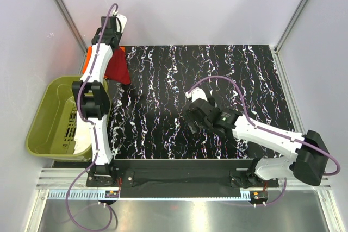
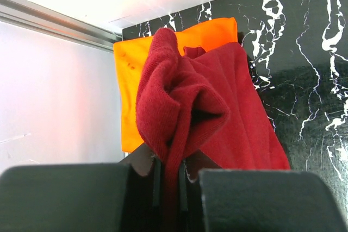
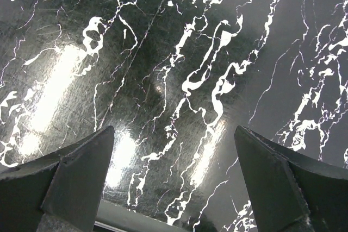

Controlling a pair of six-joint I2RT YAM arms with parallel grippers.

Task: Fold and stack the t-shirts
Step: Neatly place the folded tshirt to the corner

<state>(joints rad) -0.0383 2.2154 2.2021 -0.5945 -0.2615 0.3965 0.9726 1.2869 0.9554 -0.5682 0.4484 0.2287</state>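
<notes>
The dark crimson t-shirt (image 2: pixel 234 107) hangs bunched from my left gripper (image 2: pixel 169 175), which is shut on a fold of it at the table's far left corner. In the top view the crimson t-shirt (image 1: pixel 118 70) shows beside the left arm, with my left gripper (image 1: pixel 106 52) over it. The orange t-shirt (image 2: pixel 133 74) lies folded flat on the mat under and behind the crimson one, partly hidden; only its edge (image 1: pixel 87 57) shows in the top view. My right gripper (image 3: pixel 174 150) is open and empty above bare mat near the table's middle (image 1: pixel 194 118).
An olive-green plastic tub (image 1: pixel 51 115) stands left of the table, beside the left arm. The black marbled mat (image 1: pixel 217 80) covers the table. White walls and metal frame rails close in at the far left corner (image 2: pixel 54 23).
</notes>
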